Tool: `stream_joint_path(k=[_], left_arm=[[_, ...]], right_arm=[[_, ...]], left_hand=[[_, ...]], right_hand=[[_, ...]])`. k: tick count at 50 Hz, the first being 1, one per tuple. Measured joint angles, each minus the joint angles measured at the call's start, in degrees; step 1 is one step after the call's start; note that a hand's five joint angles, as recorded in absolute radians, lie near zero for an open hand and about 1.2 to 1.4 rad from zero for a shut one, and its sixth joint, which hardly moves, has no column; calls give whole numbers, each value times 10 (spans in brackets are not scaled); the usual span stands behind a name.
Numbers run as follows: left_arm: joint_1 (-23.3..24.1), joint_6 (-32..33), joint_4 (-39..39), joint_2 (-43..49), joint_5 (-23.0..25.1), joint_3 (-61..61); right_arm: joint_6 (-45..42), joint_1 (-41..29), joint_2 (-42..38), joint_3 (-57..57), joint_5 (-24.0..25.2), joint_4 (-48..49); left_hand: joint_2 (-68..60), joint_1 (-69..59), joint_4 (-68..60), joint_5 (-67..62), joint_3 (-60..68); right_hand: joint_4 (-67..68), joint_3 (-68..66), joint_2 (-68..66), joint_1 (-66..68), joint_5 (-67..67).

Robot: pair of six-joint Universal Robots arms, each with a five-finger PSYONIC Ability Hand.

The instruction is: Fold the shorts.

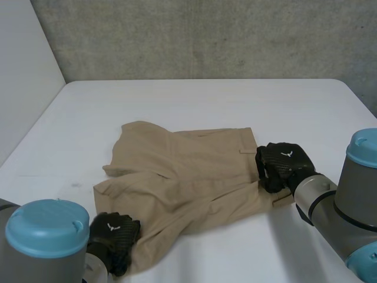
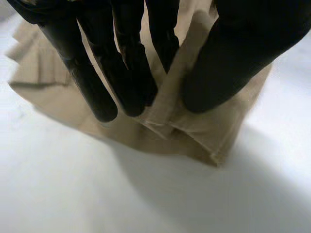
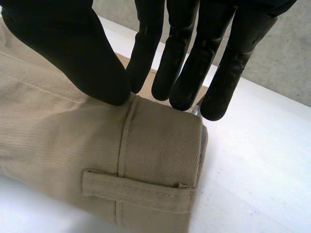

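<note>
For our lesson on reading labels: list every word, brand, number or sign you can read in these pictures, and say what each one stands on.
No words or numbers can be read anywhere.
On the back of the left hand: a small white mark, a shape without letters.
On the back of the right hand: the same white mark, no letters.
On the shorts: no tag or print shows.

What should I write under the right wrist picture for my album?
The right hand pinches the tan shorts by the waistband, near a belt loop, on a white table.
</note>
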State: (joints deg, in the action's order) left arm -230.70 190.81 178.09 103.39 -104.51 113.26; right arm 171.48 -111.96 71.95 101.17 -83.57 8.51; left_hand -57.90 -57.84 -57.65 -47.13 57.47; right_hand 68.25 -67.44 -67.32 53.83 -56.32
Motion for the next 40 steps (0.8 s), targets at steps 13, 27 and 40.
stream_joint_path(k=[13, 27, 40], left_arm=[[-3, 17, 45, -143, -57, -41], [-80, 38, 43, -104, -18, -61], [-97, 37, 45, -76, -5, -75]], right_arm=[[-32, 3, 8, -2, 0, -19], [-119, 26, 71, 1, 45, -152], [-135, 49, 74, 36, 91, -171]], left_hand=[[-104, -66, -106, -89, 106], [-105, -66, -108, -89, 106], [-106, -66, -108, -89, 106]], right_hand=[[-77, 71, 72, -38, 57], [-368, 362, 359, -261, 348], [-365, 357, 357, -260, 344]])
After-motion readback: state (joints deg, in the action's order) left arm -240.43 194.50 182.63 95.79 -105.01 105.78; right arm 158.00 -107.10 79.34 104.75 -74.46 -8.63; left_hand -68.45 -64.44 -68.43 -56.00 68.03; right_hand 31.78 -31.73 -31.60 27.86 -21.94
